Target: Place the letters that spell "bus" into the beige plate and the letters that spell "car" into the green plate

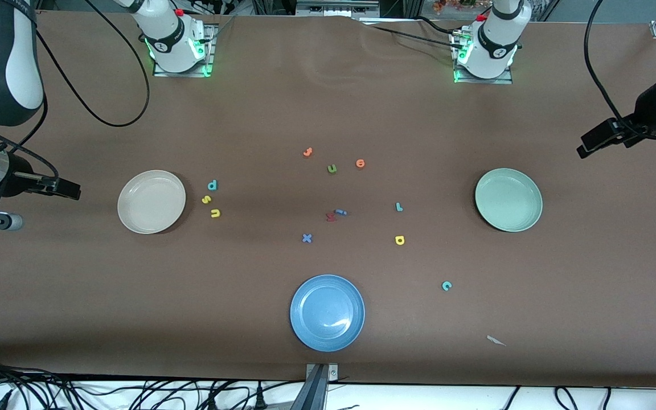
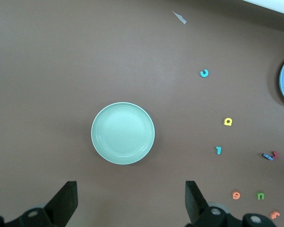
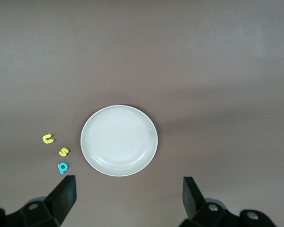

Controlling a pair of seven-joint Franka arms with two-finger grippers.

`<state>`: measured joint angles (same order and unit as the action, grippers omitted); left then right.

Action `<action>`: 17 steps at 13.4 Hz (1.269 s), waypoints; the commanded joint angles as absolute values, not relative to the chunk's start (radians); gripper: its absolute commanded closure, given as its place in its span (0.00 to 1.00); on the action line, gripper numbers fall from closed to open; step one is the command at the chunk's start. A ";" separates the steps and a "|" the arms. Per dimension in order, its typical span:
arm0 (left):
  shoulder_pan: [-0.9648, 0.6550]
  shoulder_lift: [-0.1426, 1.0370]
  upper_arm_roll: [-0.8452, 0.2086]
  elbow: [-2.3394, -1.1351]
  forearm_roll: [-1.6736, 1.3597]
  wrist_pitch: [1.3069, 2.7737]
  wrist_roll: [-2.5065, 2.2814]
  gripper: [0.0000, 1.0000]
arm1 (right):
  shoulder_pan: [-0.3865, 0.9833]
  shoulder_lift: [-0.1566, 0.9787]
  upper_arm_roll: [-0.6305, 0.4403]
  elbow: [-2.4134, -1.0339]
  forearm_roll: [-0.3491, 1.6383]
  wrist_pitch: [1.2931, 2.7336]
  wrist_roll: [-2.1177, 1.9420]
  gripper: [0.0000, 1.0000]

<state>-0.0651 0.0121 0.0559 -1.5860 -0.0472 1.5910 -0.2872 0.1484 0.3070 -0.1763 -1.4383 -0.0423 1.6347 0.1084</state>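
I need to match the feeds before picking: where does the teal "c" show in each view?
Front view: the teal "c" lies on the bare table, nearer the camera than the green plate.
Left wrist view: the "c" shows beside the green plate, near the yellow "a".
Right wrist view: not in it.
Shared landmark: the green plate, in the front and left wrist views.

Blue plate (image 1: pixel 327 312): on table, nearest the front camera; nothing in it
Blue "x" (image 1: pixel 306 238): just farther than blue plate
Red and blue letters (image 1: pixel 335 214): touching, mid-table
Olive "u" (image 1: pixel 332 168): between two orange letters (image 1: pixel 307 152)
White scrap (image 1: pixel 496 340): near table edge
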 commanded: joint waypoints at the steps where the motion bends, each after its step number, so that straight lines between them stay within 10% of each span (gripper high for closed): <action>1: -0.061 0.018 0.046 -1.568 -0.064 1.568 -0.282 0.00 | 0.150 0.301 -0.173 -1.439 -0.055 1.634 0.118 0.01; 17: -0.063 0.018 0.026 -1.568 0.008 1.551 -0.117 0.00 | 0.150 0.301 -0.172 -1.442 -0.055 1.635 0.118 0.01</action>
<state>-0.0684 0.0126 0.0239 -1.5860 -0.0047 1.5692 -0.1357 0.1485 0.3070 -0.1758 -1.4383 -0.0423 1.6347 0.1084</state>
